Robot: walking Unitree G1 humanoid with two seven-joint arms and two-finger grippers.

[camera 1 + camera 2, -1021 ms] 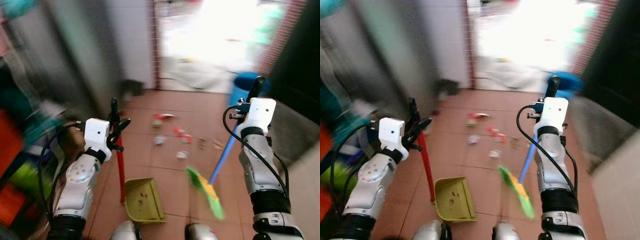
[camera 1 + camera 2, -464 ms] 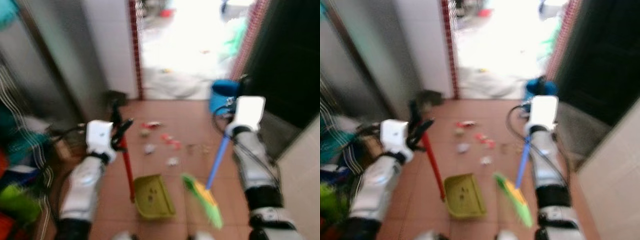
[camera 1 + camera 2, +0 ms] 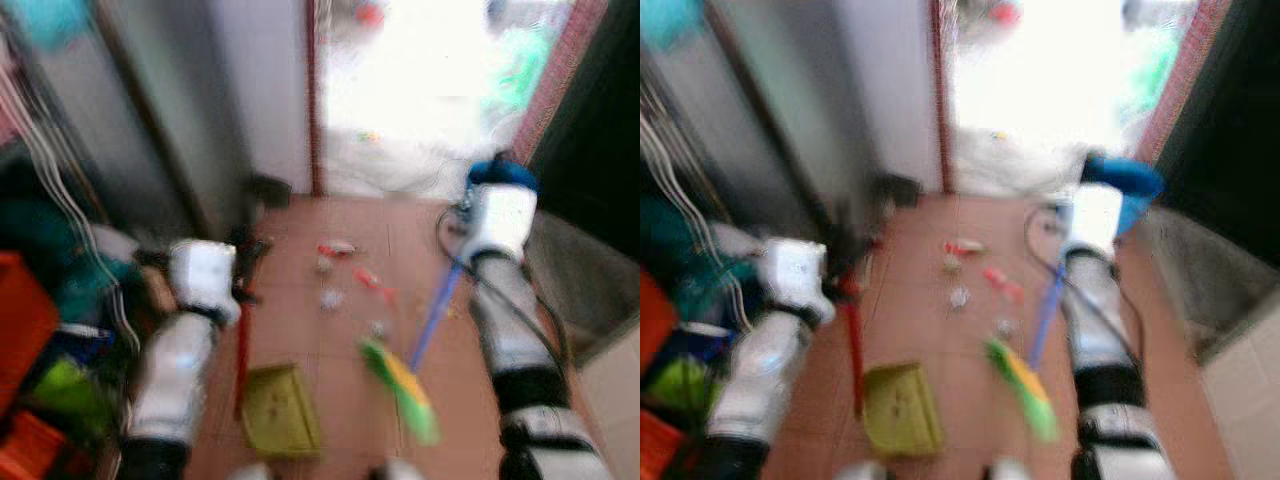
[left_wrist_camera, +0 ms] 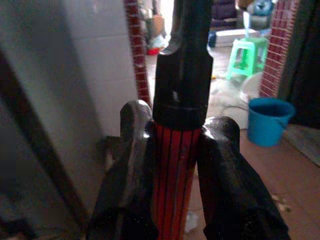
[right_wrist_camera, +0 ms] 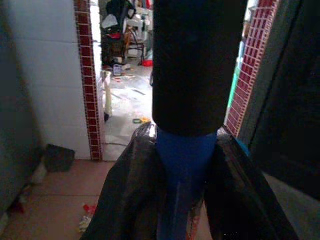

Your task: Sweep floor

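My left gripper is shut on the red handle of a yellow-green dustpan, which rests on the red tile floor. The right gripper is shut on the blue handle of a broom whose green and yellow head touches the floor to the right of the pan. Several small bits of litter lie on the tiles ahead of both tools, toward the doorway. The head views are blurred.
A bright doorway with red brick trim opens ahead. A blue bucket stands at its right side. Grey wall and piled coloured items crowd the left; a dark wall closes the right.
The whole picture has shifted and blurred, so the camera has moved. Both grippers keep hold of their handles, with dustpan and broom in the same places beside each other.
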